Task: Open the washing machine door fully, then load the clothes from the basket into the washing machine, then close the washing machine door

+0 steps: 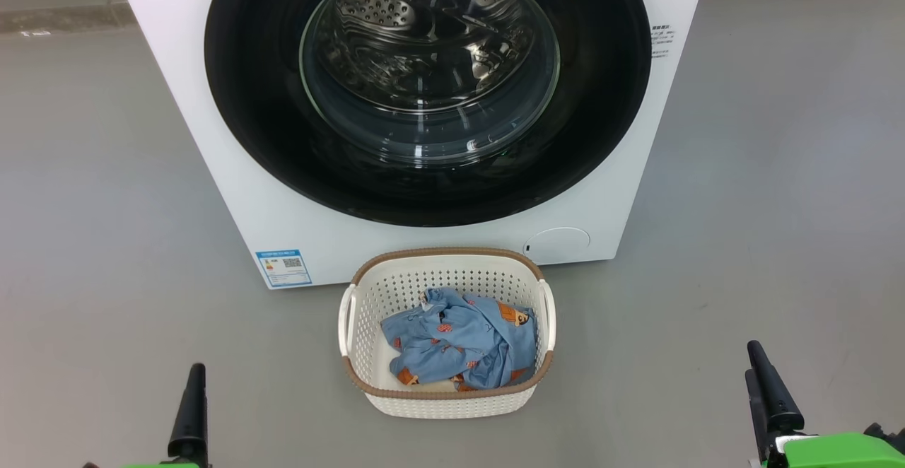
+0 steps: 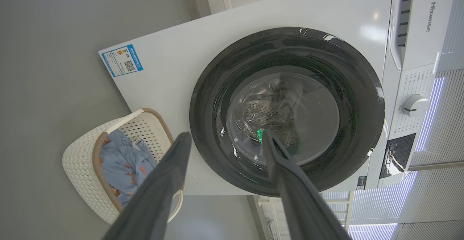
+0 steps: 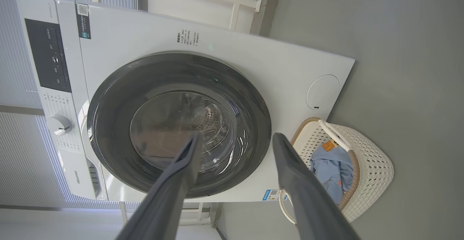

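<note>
**Washer shut, laundry waiting.** In the head view the washing machine (image 1: 212,136) takes up the upper half of the frame with its white front facing you. The washing machine door (image 1: 269,100) is closed, a glossy black ring lying flush on that front around a bulging glass porthole. Through the glass you can see the perforated steel drum (image 1: 424,22). Low on the front, a blue energy sticker (image 1: 283,268) sits at lower left and a round flap (image 1: 558,240) at lower right.

The basket (image 1: 452,401) stands on the grey floor (image 1: 742,206) at lower centre of the frame, just below the machine's bottom edge and between the sticker and the flap. You cannot tell whether it touches the machine. The clothes (image 1: 459,341) lie crumpled inside it, light blue fabric with orange and brown figures. They cover most of the basket's bottom and sit below its brown rim.

Your left gripper (image 2: 225,135) hangs in the air, well apart from the door and the basket. In the left wrist view its two dark fingers (image 2: 159,182) rise from the bottom edge spread wide, with nothing between them. Your right gripper (image 3: 237,135) looks the same in the right wrist view, with its fingers far apart and nothing held. In the head view both grippers show at the lower corners of the frame, on either side of the basket and apart from it.
</note>
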### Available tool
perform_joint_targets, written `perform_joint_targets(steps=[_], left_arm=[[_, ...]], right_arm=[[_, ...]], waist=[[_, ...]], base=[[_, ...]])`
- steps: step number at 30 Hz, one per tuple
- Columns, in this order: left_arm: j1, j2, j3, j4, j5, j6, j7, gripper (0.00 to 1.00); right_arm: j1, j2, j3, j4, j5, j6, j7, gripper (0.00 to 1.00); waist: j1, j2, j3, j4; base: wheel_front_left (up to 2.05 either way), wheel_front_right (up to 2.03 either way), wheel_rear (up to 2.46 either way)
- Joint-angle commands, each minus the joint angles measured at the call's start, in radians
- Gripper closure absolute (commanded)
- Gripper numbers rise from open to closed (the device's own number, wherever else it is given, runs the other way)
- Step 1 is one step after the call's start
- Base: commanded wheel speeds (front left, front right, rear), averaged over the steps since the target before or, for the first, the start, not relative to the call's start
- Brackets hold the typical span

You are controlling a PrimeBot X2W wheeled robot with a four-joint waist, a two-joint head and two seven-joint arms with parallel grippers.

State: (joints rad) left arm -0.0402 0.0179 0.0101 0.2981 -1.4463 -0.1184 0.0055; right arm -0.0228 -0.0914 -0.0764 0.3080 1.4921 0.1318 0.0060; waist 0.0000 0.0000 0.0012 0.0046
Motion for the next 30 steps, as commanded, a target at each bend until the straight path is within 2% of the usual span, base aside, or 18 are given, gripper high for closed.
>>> perform_joint_targets(steps=[1, 30], left_arm=[[-0.047, 0.015, 0.011, -0.031, 0.033, -0.004, -0.013, 0.0], [-0.059, 0.017, -0.001, -0.076, 0.551, 0.0, -0.098, 0.0]], right_arm=[[-0.048, -0.02, 0.013, -0.023, -0.024, 0.0, -0.014, 0.0], [-0.071, -0.075, 0.06, -0.036, -0.51, -0.001, -0.099, 0.0]], waist=[[0.0, 0.0, -0.001, 0.0], [0.0, 0.0, -0.005, 0.006]], base=[[0.0, 0.0, 0.0], [0.0, 0.0, 0.0]])
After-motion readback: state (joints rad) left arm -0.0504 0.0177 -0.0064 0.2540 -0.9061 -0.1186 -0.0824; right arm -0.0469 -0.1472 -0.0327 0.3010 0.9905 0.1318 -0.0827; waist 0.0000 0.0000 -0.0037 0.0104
